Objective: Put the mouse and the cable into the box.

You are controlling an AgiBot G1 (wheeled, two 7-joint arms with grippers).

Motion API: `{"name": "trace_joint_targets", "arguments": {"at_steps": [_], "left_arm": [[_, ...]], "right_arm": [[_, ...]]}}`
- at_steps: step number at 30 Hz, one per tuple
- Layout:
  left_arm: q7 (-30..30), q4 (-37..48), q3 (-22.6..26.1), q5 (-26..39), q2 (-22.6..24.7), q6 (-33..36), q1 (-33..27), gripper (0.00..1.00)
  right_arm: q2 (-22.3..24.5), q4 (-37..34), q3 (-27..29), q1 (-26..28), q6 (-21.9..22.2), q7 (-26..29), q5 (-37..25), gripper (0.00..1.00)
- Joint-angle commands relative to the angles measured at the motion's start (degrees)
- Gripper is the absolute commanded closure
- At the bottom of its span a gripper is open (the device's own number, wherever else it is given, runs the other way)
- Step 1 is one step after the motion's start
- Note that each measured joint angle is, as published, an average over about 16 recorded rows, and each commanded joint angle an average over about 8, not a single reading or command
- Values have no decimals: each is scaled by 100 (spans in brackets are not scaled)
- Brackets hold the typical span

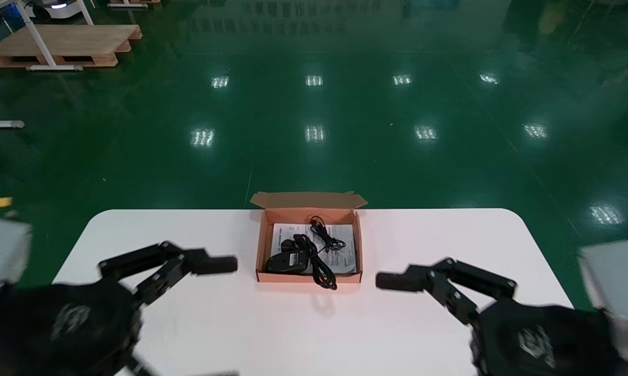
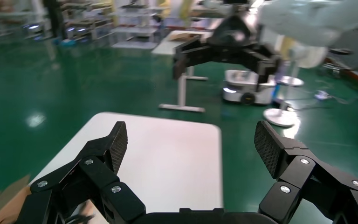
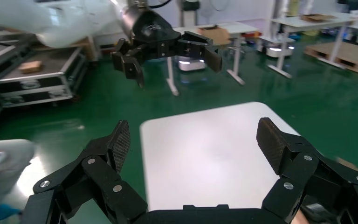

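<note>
An open cardboard box (image 1: 262, 245) sits at the middle of the white table (image 1: 241, 329), its lid flap folded back. Inside, a black mouse (image 1: 288, 260) lies at the near left on a printed leaflet (image 1: 345, 245). Its black cable (image 1: 322, 241) is bundled beside it, and one loop hangs over the box's front wall. My left gripper (image 1: 217, 265) (image 2: 191, 140) hovers left of the box, open and holding nothing. To the right of the box my right gripper (image 1: 392, 281) (image 3: 193, 140) mirrors it, also open with nothing in it. Each wrist view shows the other arm's gripper farther off.
The table's far edge runs just behind the box, with green floor (image 1: 314, 130) beyond. A wooden pallet (image 1: 63, 44) and white table legs stand far back left. Bare tabletop lies on both sides of the box and in front of it.
</note>
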Motion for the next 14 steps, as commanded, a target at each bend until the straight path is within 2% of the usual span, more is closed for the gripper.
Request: {"name": "trace_joint_targets", "arguments": {"at_steps": [1,5,14], "left_arm": [[-44,-196,-197,-139,-140,248,119,0],[-66,-321,-324,-233,-228,412,198,0],[-55,-247,-255,-185,-179,320,158,0]], "right_arm": [[138,155,122,-112,-148,87,149,0],[214,243,189,-173,-233,116,240,0],[169,189,153,-141,-184,101,196,0]]}}
